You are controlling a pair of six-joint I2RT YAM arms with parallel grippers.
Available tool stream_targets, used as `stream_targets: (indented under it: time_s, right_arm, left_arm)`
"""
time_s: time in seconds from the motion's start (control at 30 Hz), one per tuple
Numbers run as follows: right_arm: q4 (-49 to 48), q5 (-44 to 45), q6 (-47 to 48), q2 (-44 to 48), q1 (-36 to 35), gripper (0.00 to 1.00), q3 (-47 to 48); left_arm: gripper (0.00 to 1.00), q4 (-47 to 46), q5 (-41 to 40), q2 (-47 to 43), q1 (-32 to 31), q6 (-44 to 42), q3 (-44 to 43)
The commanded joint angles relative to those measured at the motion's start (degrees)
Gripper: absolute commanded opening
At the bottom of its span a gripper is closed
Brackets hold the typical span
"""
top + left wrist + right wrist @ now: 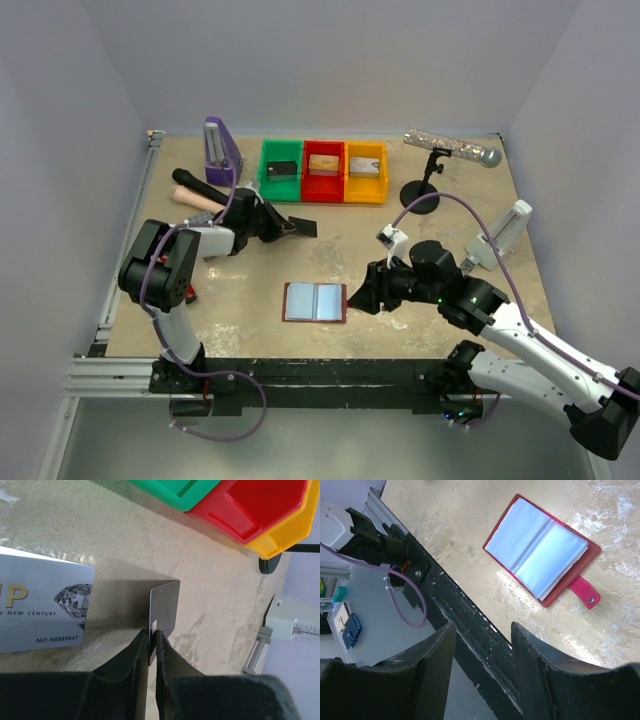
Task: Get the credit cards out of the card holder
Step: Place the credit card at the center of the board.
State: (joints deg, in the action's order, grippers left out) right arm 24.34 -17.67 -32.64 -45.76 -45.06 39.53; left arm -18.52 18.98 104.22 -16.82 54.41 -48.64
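The card holder (pixel 315 302) lies open and flat near the table's front edge. It is dark red with pale blue-grey lining (pixel 540 550) and a red tab (pixel 585 592). My left gripper (pixel 290 228) hangs low over the table in front of the trays. Its jaws are almost together on the bottom edge of a dark grey credit card (pixel 165 605), which is held nearly flat between the fingertips (pixel 153 630). A silvery credit card (pixel 40 607) lies flat on the table to its left. My right gripper (pixel 482 625) is open and empty, just right of the holder over the table.
Green (pixel 281 170), red (pixel 322 170) and yellow (pixel 366 172) trays stand in a row at the back, each with a small block. A purple device (pixel 220 145) is at the back left. A microphone on a stand (pixel 452 150) and a white device (pixel 505 232) are at the right.
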Motion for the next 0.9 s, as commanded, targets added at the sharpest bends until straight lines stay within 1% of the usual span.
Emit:
stream_targets:
  time_s: [0.0,0.17,0.3,0.63,0.77,0.87]
  right_arm:
    - [-2.28,-1.13,-0.49,-0.30,-0.29,0.53,-0.07]
    - [-1.75,-0.79,-0.05,-0.91,-0.29,0.53,0.29]
    - [-0.87,-0.52,0.47,-1.53,-0.29,0.54,1.08]
    - [-1.84,-0.70,0.04,-2.23,-0.21,0.54,0.29]
    - [-1.40,-0.17,0.12,-2.23,-0.21,0.54,0.20]
    - [-0.09,2.80,0.30,-2.49,-0.29,0.55,0.11]
  left_arm:
    - [0.16,0.68,1.58,1.07,0.73,-1.85,-3.12]
    - [0.21,3.31,1.32,0.54,1.35,-3.00,-4.09]
    - [0.27,4.11,1.14,-0.16,2.05,-3.26,-3.83]
    - [0.36,6.92,0.18,-2.80,2.49,-4.75,-3.83]
    - [0.38,9.11,-0.87,-6.04,3.19,-5.55,-4.01]
    - [0.39,10.52,-2.10,-12.09,3.72,-5.72,-2.25]
